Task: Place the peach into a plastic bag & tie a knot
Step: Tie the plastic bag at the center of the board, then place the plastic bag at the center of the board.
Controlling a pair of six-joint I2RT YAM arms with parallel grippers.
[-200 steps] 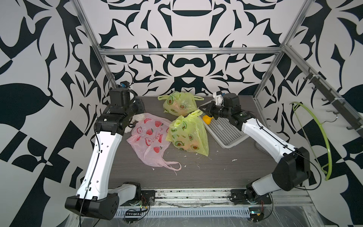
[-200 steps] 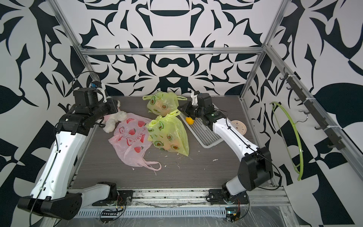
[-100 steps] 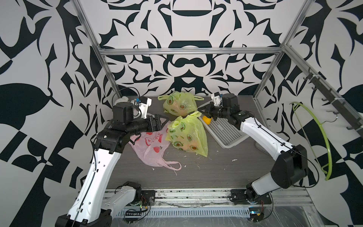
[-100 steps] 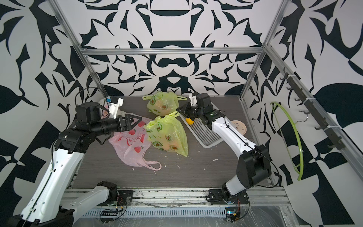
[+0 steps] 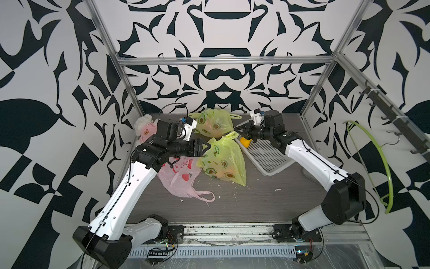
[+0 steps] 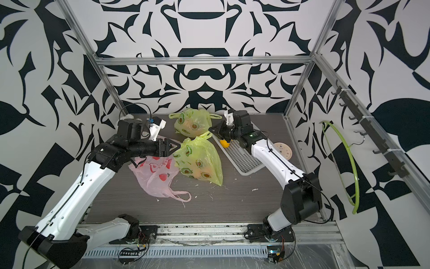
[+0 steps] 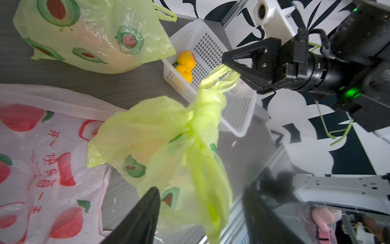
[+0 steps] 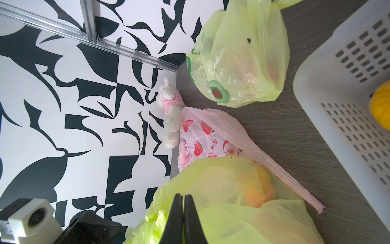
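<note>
Step, as judged: tightening knot (image 7: pixel 205 109) on green bag (image 7: pixel 147 131).
Peach (image 8: pixel 258 194): inside bag, resting on table (image 5: pixel 256 198).
Right tool (image 7: pixel 228 63): clamped shut on 1 handle end (image 7: pixel 219 74).
Left tool (image 5: pixel 206 146): jaws apart around other handle (image 7: pixel 202 169), gripping nothing.
Next, likely: close left tool on that handle; pull apart.

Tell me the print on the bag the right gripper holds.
Yellow-green bag with avocado print; clearest in the left wrist view.

Was a dark tabletop (image 5: pixel 256 205); bore pink strawberry-print bag (image 5: pixel 179 179), near avocado-print bag (image 5: pixel 223 160), far avocado-print bag (image 5: pixel 214 124), white perforated basket (image 5: pixel 267 156), plush toy (image 5: pixel 145 127).
</note>
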